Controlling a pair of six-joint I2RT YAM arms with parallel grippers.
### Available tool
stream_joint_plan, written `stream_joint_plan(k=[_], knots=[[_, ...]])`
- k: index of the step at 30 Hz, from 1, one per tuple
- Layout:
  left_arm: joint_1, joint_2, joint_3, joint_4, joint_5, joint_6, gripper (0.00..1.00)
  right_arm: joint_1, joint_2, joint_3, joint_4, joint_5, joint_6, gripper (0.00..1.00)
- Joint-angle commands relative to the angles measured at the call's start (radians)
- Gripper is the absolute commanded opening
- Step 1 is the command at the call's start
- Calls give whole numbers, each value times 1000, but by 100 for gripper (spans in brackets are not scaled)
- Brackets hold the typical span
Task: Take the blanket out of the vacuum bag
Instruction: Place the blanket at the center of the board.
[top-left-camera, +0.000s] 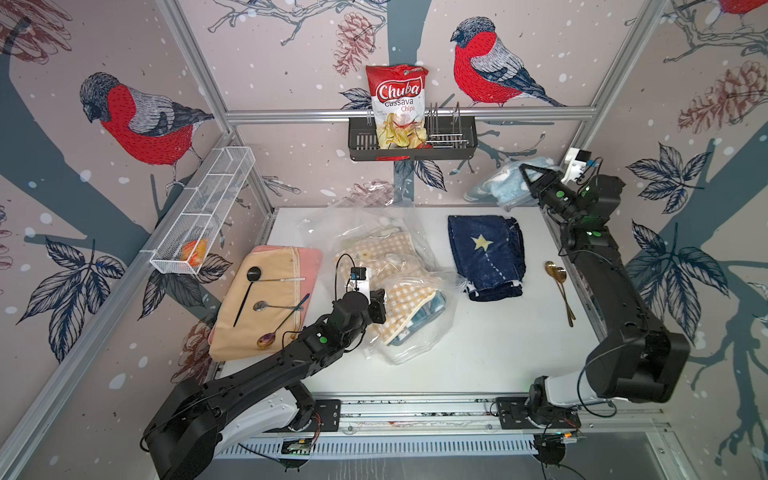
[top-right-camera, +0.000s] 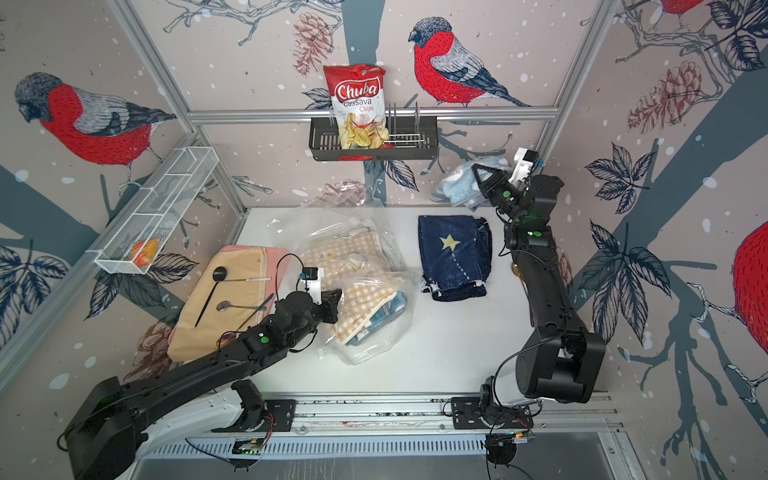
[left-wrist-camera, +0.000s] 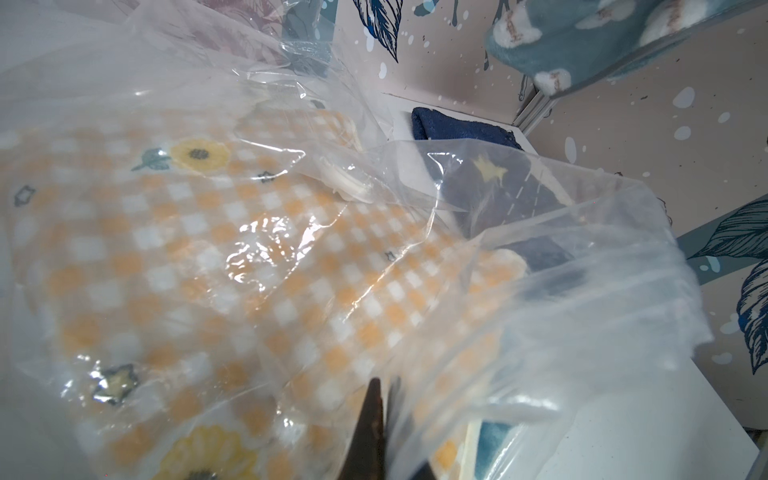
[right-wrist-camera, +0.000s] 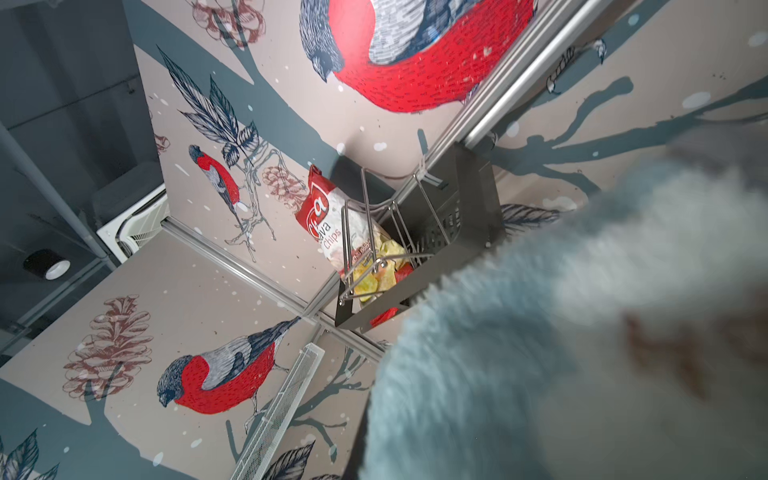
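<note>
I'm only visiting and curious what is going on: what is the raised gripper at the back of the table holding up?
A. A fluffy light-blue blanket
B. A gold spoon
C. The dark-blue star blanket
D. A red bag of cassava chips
A: in both top views the right gripper is shut on the fluffy light-blue blanket, lifted above the white table; its wrist view is partly filled with the same blue fleece.

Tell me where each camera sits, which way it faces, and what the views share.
Top views: high in front, looking down on the white table; both black arms show.
Left wrist: on the left arm, facing the clear crinkly vacuum bag over the orange checked blanket; the shut left end effector pinches the plastic.
Right wrist: raised, facing the wall's red chip bag; the fluffy pale blue blanket fills the foreground, no arm visible.
Shared: the chip bag also shows in both top views.
</note>
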Motion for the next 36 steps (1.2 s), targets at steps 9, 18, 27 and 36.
stream_joint_plan(k=[9,18,27,36], knots=[[6,-31,-37,37,47,-30,0,59,-92,-653,143,239,73,0],[7,-66,-38,23,41,-30,0,104,-132,-572,-55,346,29,6],[7,-97,-61,20,42,-31,0,90,-291,-823,-122,334,28,60],[9,-148,-58,-17,13,-25,0,43,-831,-884,-594,397,-90,67]])
